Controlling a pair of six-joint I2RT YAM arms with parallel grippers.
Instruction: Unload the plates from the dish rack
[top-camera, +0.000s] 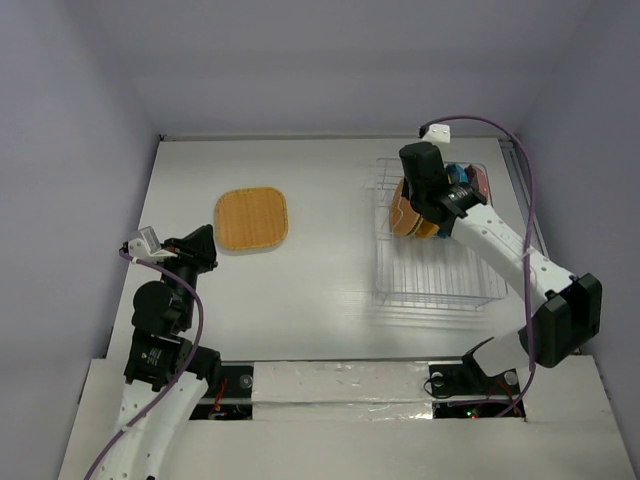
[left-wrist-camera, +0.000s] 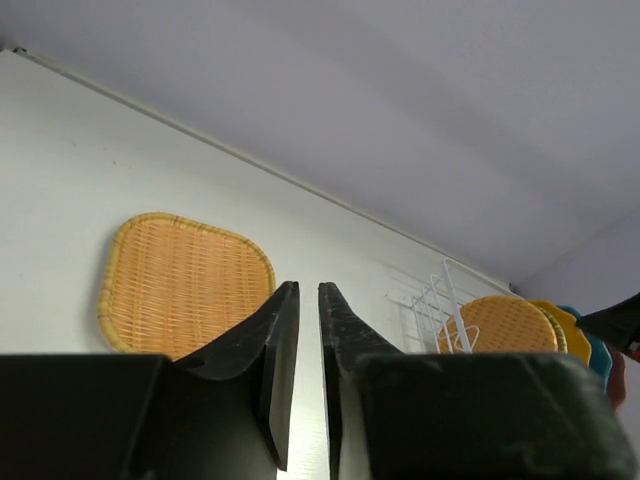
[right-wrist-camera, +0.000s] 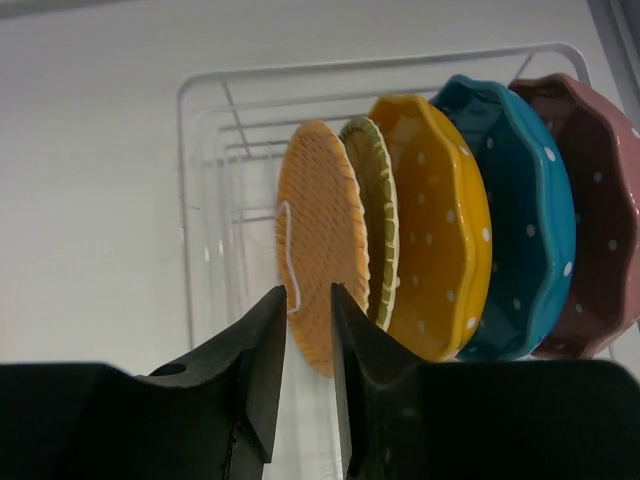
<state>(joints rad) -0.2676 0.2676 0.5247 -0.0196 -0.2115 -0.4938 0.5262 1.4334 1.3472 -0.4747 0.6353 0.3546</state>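
The clear dish rack (top-camera: 435, 285) stands at the right. Several plates stand on edge in its far end: a round woven orange plate (right-wrist-camera: 320, 240) with a greenish-yellow rim behind it, a dotted yellow-orange plate (right-wrist-camera: 440, 220), a blue plate (right-wrist-camera: 525, 210) and a pink plate (right-wrist-camera: 605, 200). My right gripper (right-wrist-camera: 309, 292) is narrowly open, with nothing in the gap and the woven plate beyond the fingertips. An orange-tan rounded square plate (top-camera: 251, 219) lies flat on the table at the left. My left gripper (left-wrist-camera: 309, 288) is narrowly open and empty, near that plate.
The near half of the rack (right-wrist-camera: 215, 250) holds no plates. The table's back edge meets the wall (top-camera: 300, 138). A purple cable (top-camera: 525, 190) runs along the right arm beside the rack.
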